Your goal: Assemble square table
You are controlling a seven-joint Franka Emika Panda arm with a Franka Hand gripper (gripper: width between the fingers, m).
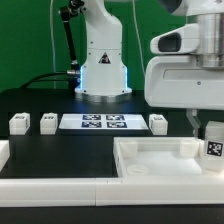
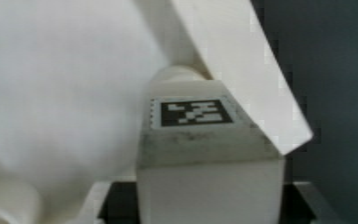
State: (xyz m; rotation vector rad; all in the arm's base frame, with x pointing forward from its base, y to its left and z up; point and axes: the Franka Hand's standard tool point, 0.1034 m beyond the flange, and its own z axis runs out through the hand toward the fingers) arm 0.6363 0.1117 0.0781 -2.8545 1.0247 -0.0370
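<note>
- Bench first: the black flat work surface [image 1: 40, 100] fills the exterior view, with a green backdrop behind it.
- White Franka arm: its base [image 1: 100, 60] stands at the far side of the bench, about mid-frame. The big white wrist housing hangs in the foreground at the exterior view's right, so it blocks a fair chunk of the scene.
- Large white plastic square tray-like table top [image 1: 150, 146] with the raised rim lies flat on the bench at the near side, toward the exterior view's right. It sits right under the wrist housing.
- Long white bar fence [image 1: 55, 186] runs along the near edge of the bench on the exterior view's left. It ends just beside the table top.
- Thin flat white marker board [image 1: 103, 122] with its row of printed tags lies flat in the middle of the bench, in front of the arm base.
- Two-finger gripper [image 1: 205, 132] points down over the near right corner of the table top. Its jaws look clamped on a short white tagged leg, one on each side of it.
- That held leg [image 1: 213, 148] stands upright with its black-and-white tag facing the exterior camera. In the wrist view the held leg [image 2: 194, 150] fills the centre with the tray rim slanting past behind it. I can't tell if its bottom end touches the tray.
- Three loose legs, short white tagged blocks, sit on the bench in line with the marker board. Two [image 1: 20, 123] [image 1: 48, 122] are off its left end in the exterior view, and one [image 1: 158, 122] is just off its right end.
</note>
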